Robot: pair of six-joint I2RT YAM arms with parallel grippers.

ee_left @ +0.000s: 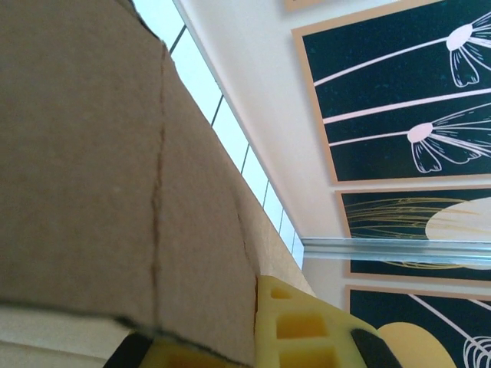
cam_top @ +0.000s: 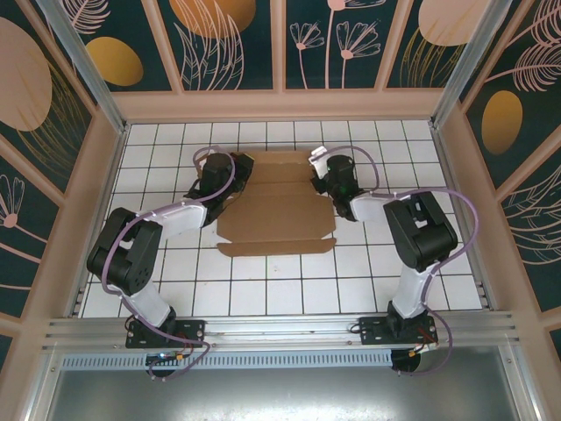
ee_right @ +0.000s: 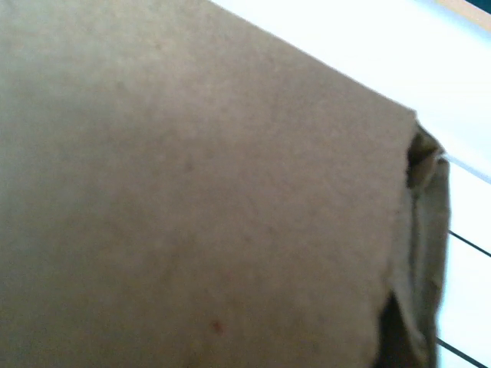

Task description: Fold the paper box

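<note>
Left gripper [cam_top: 238,168] meets the far-left corner of the paper box [cam_top: 276,215], right gripper [cam_top: 319,168] the far-right; it lies mid-worktop [cam_top: 263,289], nearer the far edge. Left wrist view: yellow fingers [ee_left: 307,330] seem pressed together on cardboard. Right wrist view: blurred cardboard close up; that pincer's state I cannot tell.

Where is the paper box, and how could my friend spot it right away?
Look at the white tiled table inside the flower-painted walls. Toward its far side, between the black left arm and right arm, lies the paper box. It is the only plain brown cardboard thing there, a flat sheet with creases and a narrow flap along its near edge.
</note>
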